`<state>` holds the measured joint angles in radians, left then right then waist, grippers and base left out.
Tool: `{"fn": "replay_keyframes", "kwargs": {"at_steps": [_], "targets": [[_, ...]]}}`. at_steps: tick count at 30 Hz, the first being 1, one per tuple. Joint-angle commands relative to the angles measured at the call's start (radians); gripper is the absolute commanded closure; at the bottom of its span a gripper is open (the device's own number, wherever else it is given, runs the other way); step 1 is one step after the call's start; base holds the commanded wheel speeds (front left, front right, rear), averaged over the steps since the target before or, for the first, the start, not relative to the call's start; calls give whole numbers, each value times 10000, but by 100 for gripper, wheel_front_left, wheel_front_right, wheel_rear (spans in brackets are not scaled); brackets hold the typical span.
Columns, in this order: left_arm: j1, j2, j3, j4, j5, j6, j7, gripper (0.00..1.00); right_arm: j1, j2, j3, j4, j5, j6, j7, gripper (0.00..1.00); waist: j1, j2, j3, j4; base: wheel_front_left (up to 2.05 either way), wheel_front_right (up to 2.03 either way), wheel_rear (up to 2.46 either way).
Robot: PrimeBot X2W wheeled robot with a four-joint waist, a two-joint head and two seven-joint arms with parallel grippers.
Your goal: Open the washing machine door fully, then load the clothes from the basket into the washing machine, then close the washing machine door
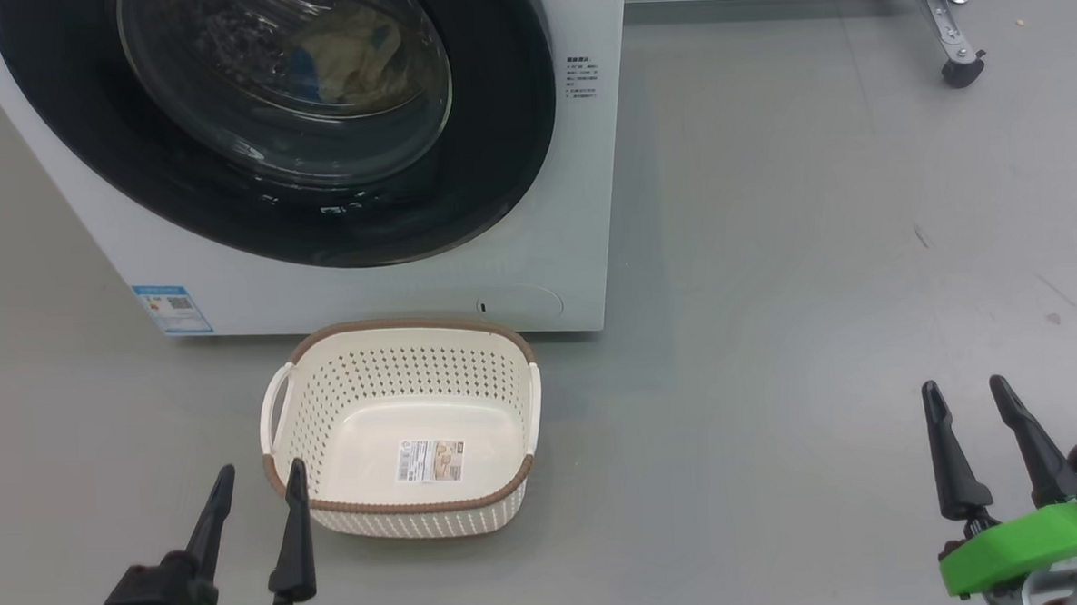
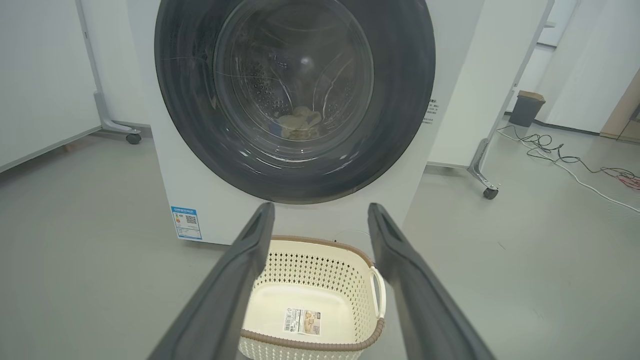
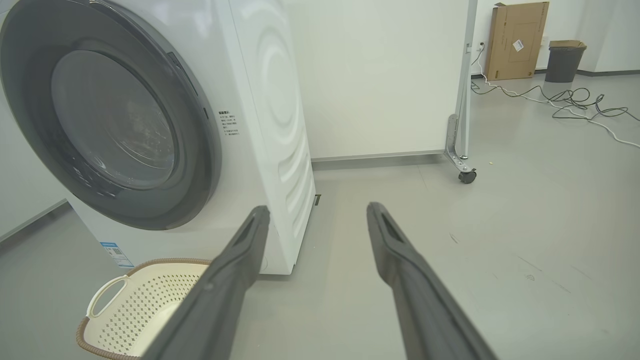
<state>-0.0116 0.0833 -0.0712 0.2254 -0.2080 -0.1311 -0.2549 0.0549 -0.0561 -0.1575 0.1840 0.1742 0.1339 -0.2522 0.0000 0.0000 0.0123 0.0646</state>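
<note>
**1. Step in hand**
The washing machine door [image 1: 295, 149] sat closed, flush against the front of the washing machine [image 1: 365, 292]. The clothes [image 1: 346, 61] lay inside the drum, visible through the glass. The basket [image 1: 412, 326] stood on the floor [image 1: 776, 328] at 6 o'clock of the door, just in front of the machine. It held nothing except the label sticker [image 1: 429, 460] on its base. Judged from this layout, opening, loading and closing were all complete.

**2. Grippers**
- The left gripper [image 1: 261, 466] hung at 7 o'clock of the basket with its jaws apart, holding nothing. One fingertip overlapped the basket corner in the head view; contact could not be confirmed.
- The right gripper [image 1: 963, 384] hung at 4 o'clock, well apart from the basket, with its jaws apart, holding nothing.

**3. Next move**
No further handling appeared necessary. Latch engagement could not be read from the pictures. A check would call for a light push on the black rim, on the side away from the hinge.

**4. Materials and shapes**
- Door: round, with a wide glossy black rim and a bulging clear glass bowl. It is hard, smooth and reflective.
- Cabinet: smooth white panels, with pressed concentric ribs on the side. A blue label [image 1: 172, 308] sat at the 7 o'clock corner of the front.
- Drum: perforated steel.
- Clothes: a pale cream, soft, crumpled heap.
- Basket: cream-white plastic in a rounded rectangle. It has perforated walls, a brown woven-look rim, and white loop handles at 3 and 9 o'clock.
- Fingers: long, dark, matte and tapering.
</note>
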Motion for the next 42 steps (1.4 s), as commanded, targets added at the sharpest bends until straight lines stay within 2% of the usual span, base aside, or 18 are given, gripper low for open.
{"fn": "replay_keyframes", "kwargs": {"at_steps": [1, 4, 5, 9, 42], "targets": [[-230, 168, 277, -232, -179, 6, -69, 0, -460, -140, 260, -268, -62, -32, -95, 0, 0, 0, -15, -16, 0, 0, 0], [-237, 240, 156, -258, -387, 6, -69, 0, -453, -153, 305, -264, -54, -32, -95, 0, 0, 0, -31, -36, 0, 0, 0], [5, 23, -130, 77, -331, 0, 0, 100, 3, 6, 61, 50, 4, 2, 4, 100, 0, 0, -31, -35, 0, 0, 0], [214, -106, -253, 703, -342, 0, 13, 100, 186, 98, 103, 718, 20, 2, 37, 100, 0, 0, -31, -37, 0, 0, 0], [-104, -133, 274, 567, -4099, 1, 975, 100, -306, 87, 191, 686, 3915, -7, 1024, 100, 0, 0, -48, -202, 0, 0, 0]]}}
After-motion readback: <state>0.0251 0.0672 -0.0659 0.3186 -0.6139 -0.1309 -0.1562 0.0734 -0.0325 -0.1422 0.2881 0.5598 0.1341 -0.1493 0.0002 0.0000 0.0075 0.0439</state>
